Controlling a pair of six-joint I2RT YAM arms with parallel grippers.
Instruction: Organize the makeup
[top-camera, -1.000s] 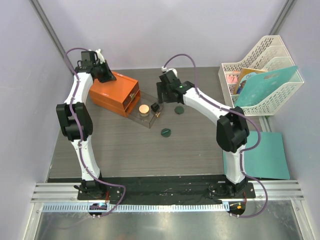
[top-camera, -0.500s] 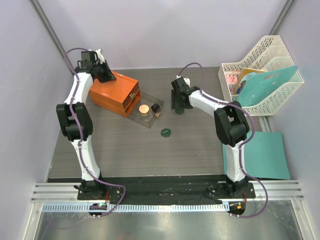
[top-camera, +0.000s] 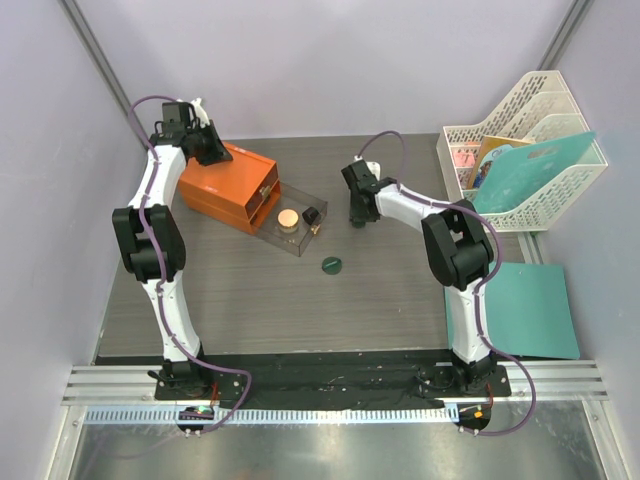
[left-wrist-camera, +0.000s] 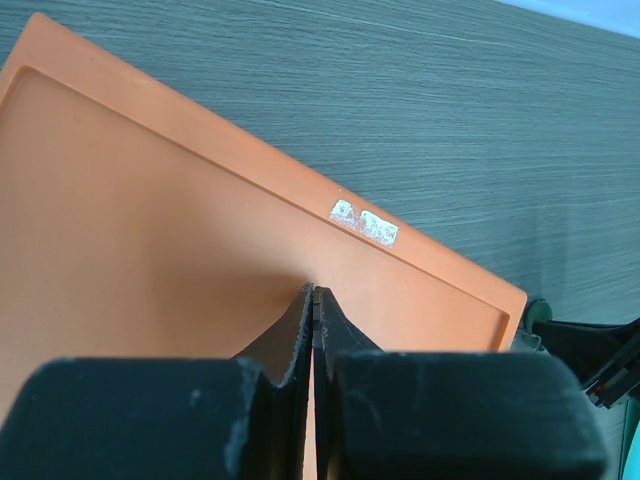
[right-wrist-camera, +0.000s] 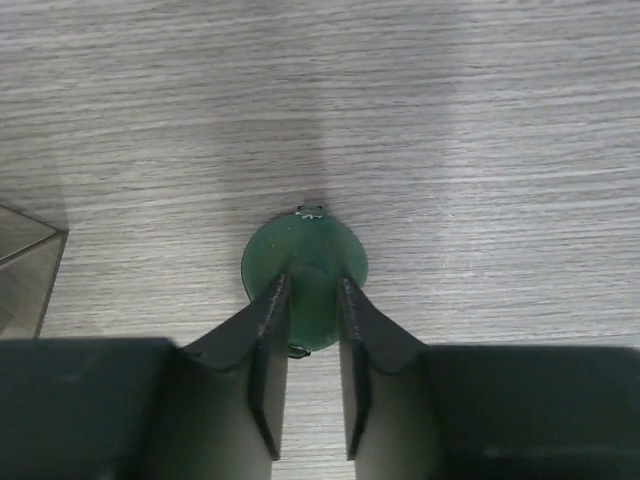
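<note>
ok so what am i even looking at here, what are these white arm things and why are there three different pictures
These are two robot arms bolted to the near edge of a table, each ending in a two-finger gripper. The wide picture comes from a fixed camera above and behind them; the close-ups come from a camera on each wrist. The left gripper is shut on nothing, its tips at the top of the orange box. The right gripper hangs over a dark green disc, fingers slightly apart; whether it grips it is unclear. Also on the table: a second green disc, a clear tray holding a tan-lidded jar, and a white file rack.
</note>
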